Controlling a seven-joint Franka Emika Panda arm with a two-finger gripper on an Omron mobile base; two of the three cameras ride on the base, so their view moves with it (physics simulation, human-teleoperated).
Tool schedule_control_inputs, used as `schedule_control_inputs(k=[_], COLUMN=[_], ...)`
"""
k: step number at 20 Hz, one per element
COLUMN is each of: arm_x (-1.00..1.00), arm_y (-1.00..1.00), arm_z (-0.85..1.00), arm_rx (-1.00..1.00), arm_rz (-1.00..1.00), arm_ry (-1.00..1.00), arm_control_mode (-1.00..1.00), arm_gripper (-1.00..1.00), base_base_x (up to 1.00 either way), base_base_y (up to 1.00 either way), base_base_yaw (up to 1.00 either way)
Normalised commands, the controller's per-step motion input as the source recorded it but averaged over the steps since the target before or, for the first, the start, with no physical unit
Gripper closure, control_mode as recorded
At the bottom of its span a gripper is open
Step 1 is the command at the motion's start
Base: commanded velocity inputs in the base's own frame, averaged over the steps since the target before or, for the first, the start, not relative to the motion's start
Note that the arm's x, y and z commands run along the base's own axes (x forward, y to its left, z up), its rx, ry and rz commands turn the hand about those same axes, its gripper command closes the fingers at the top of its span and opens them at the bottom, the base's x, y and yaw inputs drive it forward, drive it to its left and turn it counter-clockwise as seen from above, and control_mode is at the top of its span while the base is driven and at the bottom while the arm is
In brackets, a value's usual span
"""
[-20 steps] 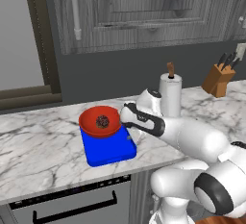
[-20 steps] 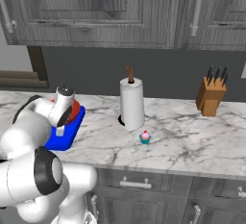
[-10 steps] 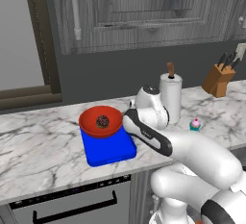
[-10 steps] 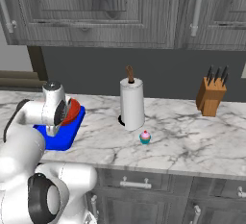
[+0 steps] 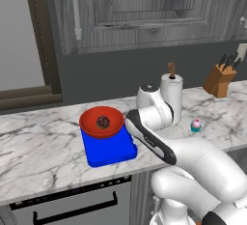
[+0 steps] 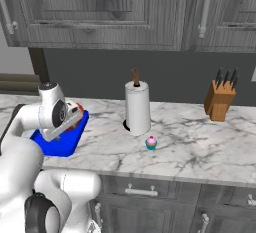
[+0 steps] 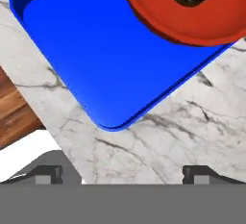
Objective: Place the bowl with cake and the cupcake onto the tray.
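The red bowl with cake (image 5: 101, 121) rests on the far end of the blue tray (image 5: 110, 147), the dark cake lump at its centre. In the hand view my gripper (image 7: 122, 174) hovers open and empty above the counter, just off a rounded corner of the tray (image 7: 96, 59), with the bowl (image 7: 192, 18) at the top edge. The fingertips (image 7: 48, 172) touch nothing. The cupcake (image 5: 195, 125) stands on the marble well to the right of the tray, apart from my arm; it is also in the right base view (image 6: 151, 142), in front of the paper towel roll.
A paper towel roll (image 5: 171, 96) stands upright behind the cupcake. A wooden knife block (image 5: 219, 78) sits at the far right against the wall. The counter's front edge runs close to the tray (image 6: 60, 141), with wooden floor (image 7: 14, 107) below. Cabinets hang overhead.
My hand has lifted off the bowl and drawn back toward the tray's near right corner. The bowl stays put on the tray. The cupcake, earlier hidden by my arm, shows now.
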Motion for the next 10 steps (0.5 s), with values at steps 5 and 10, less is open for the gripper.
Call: schedule_control_inputs(k=[5, 10], arm_x=[-0.22, -0.21], arm_y=[-0.32, -0.43], arm_z=[0.21, 0.15], arm_rx=[0.0, 0.0], arm_rz=[-0.42, -0.33], arm_ry=[0.07, 0.0], arm_control_mode=[-1.0, -1.0], arm_gripper=[-1.0, -1.0], base_base_x=[0.0, 0.0], base_base_y=[0.0, 0.0], base_base_yaw=[0.0, 0.0])
